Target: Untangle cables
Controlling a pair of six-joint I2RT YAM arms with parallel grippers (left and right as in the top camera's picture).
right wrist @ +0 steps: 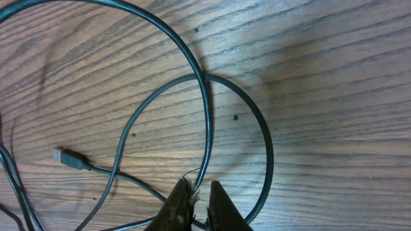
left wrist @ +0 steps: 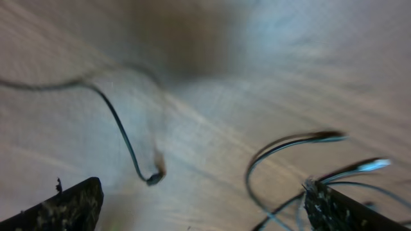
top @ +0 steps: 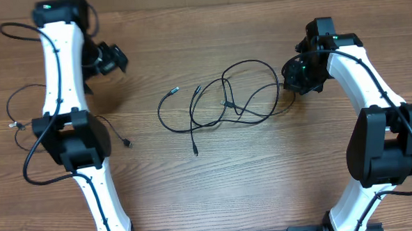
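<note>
Far left on the table, a single cable is lying by itself, its other end showing just right of the left arm. The left pincer is hovering with its fingers spread wide and nothing between them. Bare wood is lying between it and the tangled cables mid-table, with more open wood below them. At the tangle's right end, the right pincer is shut on nothing above the strands.
</note>
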